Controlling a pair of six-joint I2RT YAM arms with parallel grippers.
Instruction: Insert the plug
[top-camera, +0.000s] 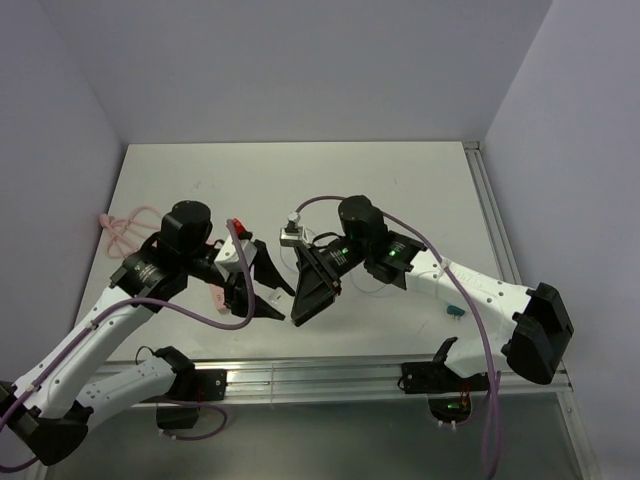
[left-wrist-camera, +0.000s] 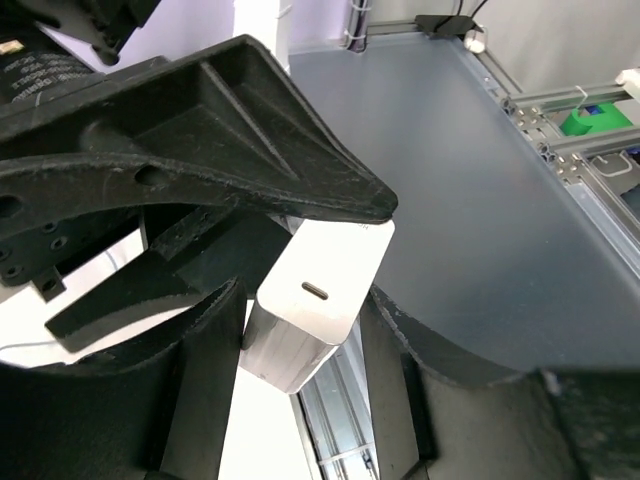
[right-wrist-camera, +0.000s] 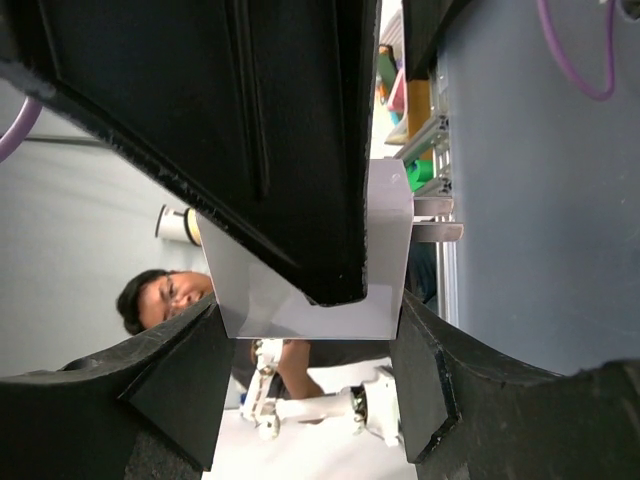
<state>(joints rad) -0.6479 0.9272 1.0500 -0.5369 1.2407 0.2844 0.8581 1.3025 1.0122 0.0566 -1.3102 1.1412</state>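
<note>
Both grippers meet above the near middle of the table. A white adapter block (left-wrist-camera: 325, 275) with a small slot in its end face sits between them. In the right wrist view the block (right-wrist-camera: 270, 310) shows two metal prongs (right-wrist-camera: 437, 232) on one side. My right gripper (right-wrist-camera: 305, 322) (top-camera: 305, 303) is shut on it, a fingertip on each flank. My left gripper (left-wrist-camera: 300, 340) (top-camera: 272, 300) closes on the same block across its other faces, with one left finger (right-wrist-camera: 290, 150) flat over its front. The plug is visible in the right wrist view.
A pink cord (top-camera: 125, 228) lies at the table's left edge. A small red item (top-camera: 238, 224) sits behind the left wrist and a teal one (top-camera: 455, 311) beside the right forearm. An aluminium rail (top-camera: 320, 378) runs along the near edge. Purple cables loop over both arms.
</note>
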